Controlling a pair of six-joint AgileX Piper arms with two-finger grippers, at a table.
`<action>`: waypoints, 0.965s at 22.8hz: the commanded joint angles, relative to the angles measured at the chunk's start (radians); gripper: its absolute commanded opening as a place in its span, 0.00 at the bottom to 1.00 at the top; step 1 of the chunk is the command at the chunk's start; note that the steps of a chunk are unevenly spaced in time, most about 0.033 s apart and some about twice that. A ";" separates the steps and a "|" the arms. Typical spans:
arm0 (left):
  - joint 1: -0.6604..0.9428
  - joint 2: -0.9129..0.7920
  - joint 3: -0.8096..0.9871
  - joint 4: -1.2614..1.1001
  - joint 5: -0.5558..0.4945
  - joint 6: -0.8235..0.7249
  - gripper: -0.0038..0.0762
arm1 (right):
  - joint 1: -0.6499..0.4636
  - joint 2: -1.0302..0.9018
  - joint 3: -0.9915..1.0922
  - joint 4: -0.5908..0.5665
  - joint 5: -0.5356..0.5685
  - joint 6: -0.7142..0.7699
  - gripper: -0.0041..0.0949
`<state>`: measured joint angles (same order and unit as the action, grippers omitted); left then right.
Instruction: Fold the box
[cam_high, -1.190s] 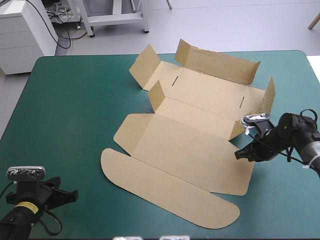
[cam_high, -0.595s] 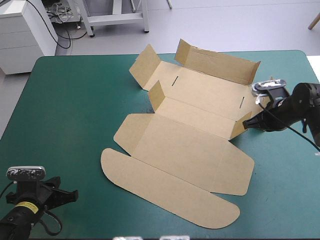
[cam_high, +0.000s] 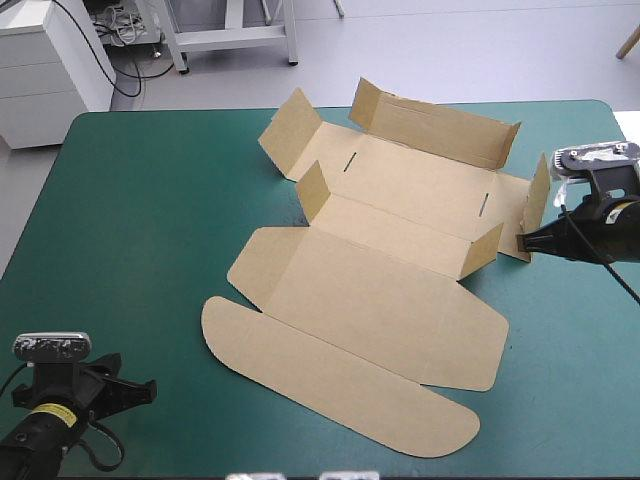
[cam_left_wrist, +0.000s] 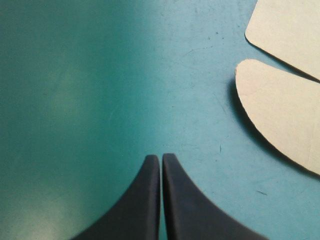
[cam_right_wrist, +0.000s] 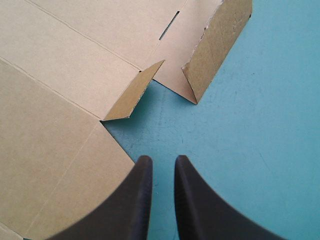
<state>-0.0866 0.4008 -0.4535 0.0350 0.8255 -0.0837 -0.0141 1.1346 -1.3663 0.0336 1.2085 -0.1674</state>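
Observation:
The brown box (cam_high: 390, 290) lies opened out mid-table, its back wall and side flaps raised and its rounded lid flat toward the front. My right gripper (cam_high: 522, 241) hovers high at the box's right side, just off the raised end flap (cam_high: 539, 195). In the right wrist view its fingers (cam_right_wrist: 162, 160) are all but shut over bare cover with nothing between them. Ahead of them stand the small corner flap (cam_right_wrist: 132, 95) and the end flap (cam_right_wrist: 215, 55). My left gripper (cam_high: 148, 388) rests shut (cam_left_wrist: 161, 157) at the front left corner. The lid's rounded end (cam_left_wrist: 285, 115) lies off to its side.
The teal-green cover (cam_high: 150, 220) stretches wide between the left gripper and the box. The table's right edge (cam_high: 636, 300) runs close behind the right arm. Its front edge lies just under the left arm.
My right gripper has moved from the box's front right edge toward the far right, ending beside the raised end flap. The box and the left arm have not moved.

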 joint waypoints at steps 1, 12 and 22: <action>0.000 0.008 -0.025 -0.004 -0.061 -0.006 0.04 | -0.002 -0.024 -0.030 0.005 -0.039 0.004 0.29; 0.000 0.008 -0.025 -0.004 -0.061 -0.006 0.04 | -0.002 0.000 0.010 0.025 -0.041 0.001 0.73; 0.000 0.008 -0.025 -0.004 -0.061 -0.006 0.04 | -0.002 0.028 0.008 0.031 -0.053 0.167 0.72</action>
<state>-0.0866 0.4008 -0.4535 0.0350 0.8265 -0.0837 -0.0141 1.1595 -1.3335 0.0601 1.1939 -0.0167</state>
